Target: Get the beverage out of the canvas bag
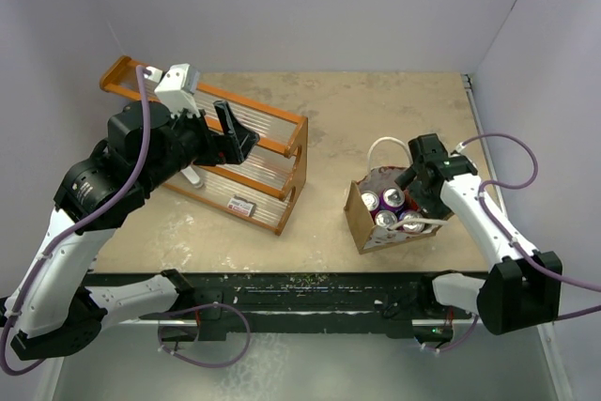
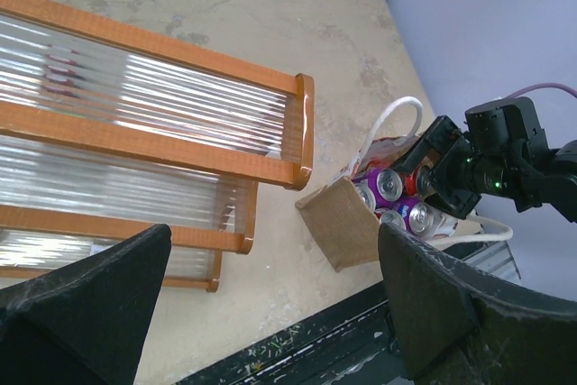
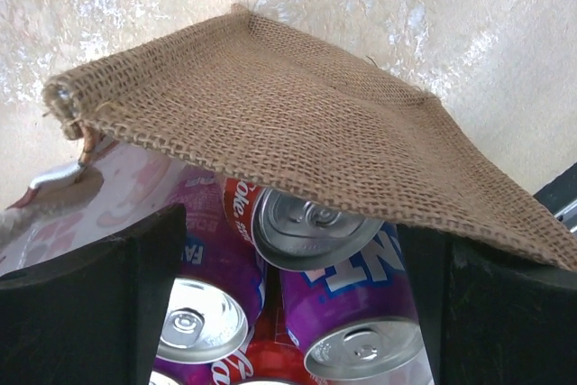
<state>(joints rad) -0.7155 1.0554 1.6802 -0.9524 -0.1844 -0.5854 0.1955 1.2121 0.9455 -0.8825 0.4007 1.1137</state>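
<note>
Right gripper (image 3: 288, 250) spread wide, empty, above cans (image 3: 311, 223) in canvas bag (image 3: 270, 123); left gripper (image 2: 272, 241) released, well apart.

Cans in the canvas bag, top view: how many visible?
4 in the canvas bag: left can, far can, middle can, near-right can. The right end effector may hide more.

The canvas bag (image 3: 297, 132) is rough woven burlap; the cans (image 3: 311, 223) are shiny metal.
</note>
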